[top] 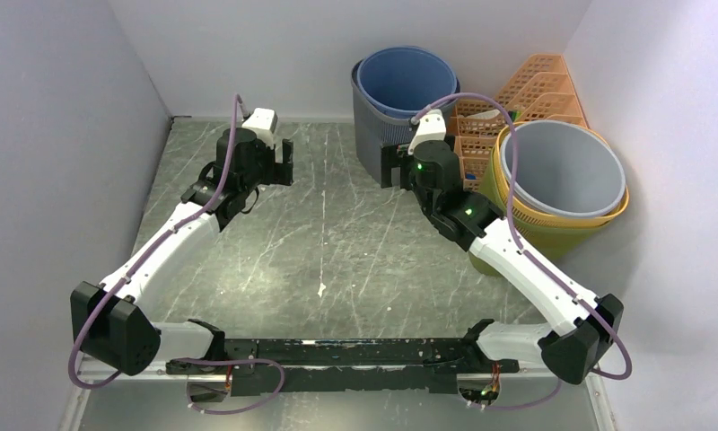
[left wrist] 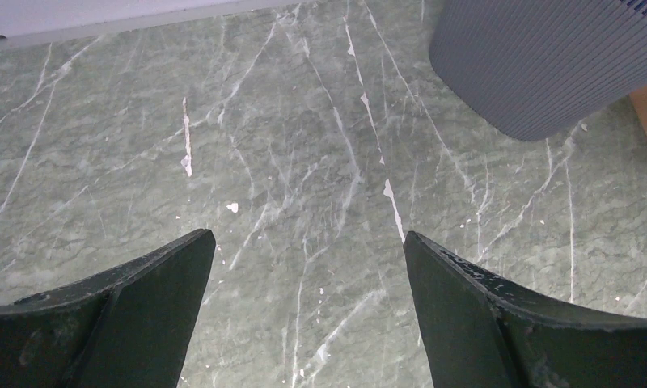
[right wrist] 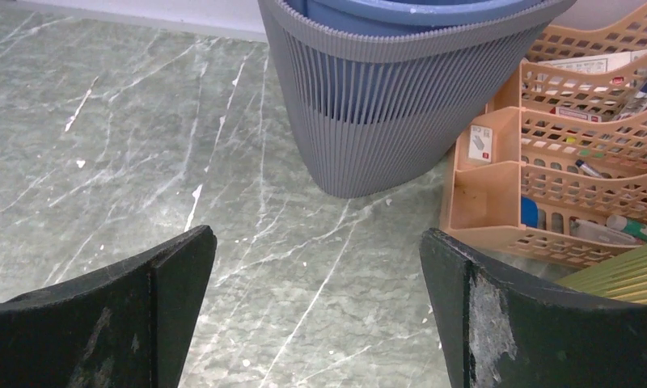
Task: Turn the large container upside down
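Note:
A tall grey ribbed bin (top: 374,148) stands upright at the back middle of the table with a blue bucket (top: 407,83) nested in it. The bin also shows in the right wrist view (right wrist: 377,113) and, at the top right, in the left wrist view (left wrist: 539,65). My right gripper (top: 393,167) is open and empty just in front of the bin, apart from it; its jaws (right wrist: 316,233) frame bare table. My left gripper (top: 284,162) is open and empty further left, over bare table (left wrist: 308,237).
A yellow ribbed basket (top: 553,232) holding a grey bucket (top: 562,166) stands upright at the right. An orange desk organiser (top: 535,90) with small items stands behind it, next to the grey bin (right wrist: 547,162). Walls close the back and both sides. The table is green marble (top: 337,242).

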Controlling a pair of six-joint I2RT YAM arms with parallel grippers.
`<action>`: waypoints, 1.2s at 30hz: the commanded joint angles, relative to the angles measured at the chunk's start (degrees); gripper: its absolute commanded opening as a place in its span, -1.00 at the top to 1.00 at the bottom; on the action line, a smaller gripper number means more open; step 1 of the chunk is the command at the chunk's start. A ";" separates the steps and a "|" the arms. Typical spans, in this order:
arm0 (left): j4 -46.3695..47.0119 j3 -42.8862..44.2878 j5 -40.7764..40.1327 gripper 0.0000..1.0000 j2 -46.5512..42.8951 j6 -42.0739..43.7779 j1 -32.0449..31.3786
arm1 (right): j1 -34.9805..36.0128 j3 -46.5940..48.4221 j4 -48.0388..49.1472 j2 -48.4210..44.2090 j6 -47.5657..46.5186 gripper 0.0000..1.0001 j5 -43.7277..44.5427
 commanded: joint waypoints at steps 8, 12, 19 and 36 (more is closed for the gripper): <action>-0.79 0.19 -1.37 -0.99 0.58 -0.03 -0.60 | 0.16 2.93 -1.02 -0.14 -7.74 -1.00 -6.14; -1.42 0.42 -2.03 -0.99 0.33 -0.27 -0.60 | 0.15 10.29 -4.42 2.73 -8.31 -0.88 -3.83; -2.47 0.10 -0.65 -0.99 0.24 -0.84 -0.64 | -1.56 29.82 -16.24 11.81 -9.03 -0.70 12.33; -3.93 0.61 1.32 -0.99 1.61 -2.13 -1.12 | -25.57 21.52 -18.32 2.79 -1.53 -0.61 2.96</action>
